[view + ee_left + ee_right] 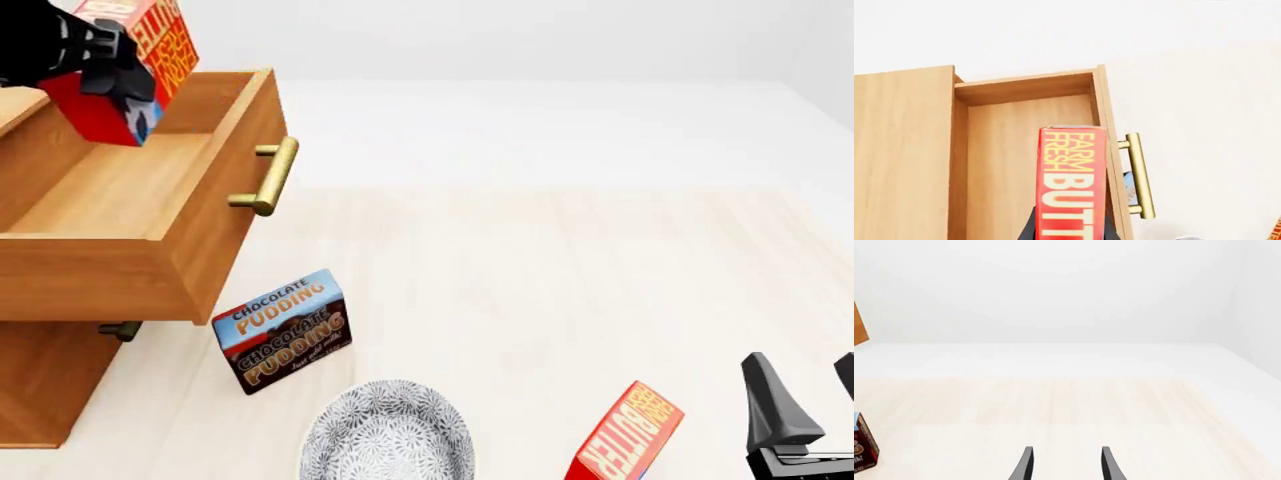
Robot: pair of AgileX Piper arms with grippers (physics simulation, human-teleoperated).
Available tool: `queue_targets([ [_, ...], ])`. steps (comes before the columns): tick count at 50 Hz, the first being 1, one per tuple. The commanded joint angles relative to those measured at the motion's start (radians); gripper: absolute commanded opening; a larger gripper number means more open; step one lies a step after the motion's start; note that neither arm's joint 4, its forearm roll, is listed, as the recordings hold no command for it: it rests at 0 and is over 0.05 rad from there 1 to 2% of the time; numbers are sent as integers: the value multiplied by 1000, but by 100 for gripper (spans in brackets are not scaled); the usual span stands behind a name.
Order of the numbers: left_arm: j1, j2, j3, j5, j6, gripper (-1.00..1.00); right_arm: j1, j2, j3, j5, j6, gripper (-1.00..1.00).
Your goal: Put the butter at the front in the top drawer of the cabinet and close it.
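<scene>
The cabinet (54, 390) stands at the table's (561, 260) left, its top drawer (200, 225) pulled fully out and bare inside. The left gripper (114, 70), fingers clamped on the butter (134, 60), holds it above the drawer's open box, not yet released. Judged remaining: lowering, letting go, closing. The right gripper (1064, 462) hangs idle, fingers apart, beside a second butter box (625, 435).

Super bright, flat light everywhere, typical clean sim render with no glare and no blur, sharp right to the edges. Shadows are faint: soft shade under the open top drawer (127, 200) and inside its walls. Background washes out nearly white beyond the right gripper (1065, 462).
</scene>
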Motion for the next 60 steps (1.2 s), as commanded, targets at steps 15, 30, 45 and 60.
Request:
queue_targets([
  [15,84,-38,106,-21,-20,-100,0,0,2,-2,0,100],
  [30,114,-26,190,-69,-6,-100,0,0,2,-2,0,100],
  [45,130,2,227,-125,-4,-100,0,0,2,-2,0,100],
  [60,114,30,274,-186,-30,-100,0,0,2,-2,0,100],
])
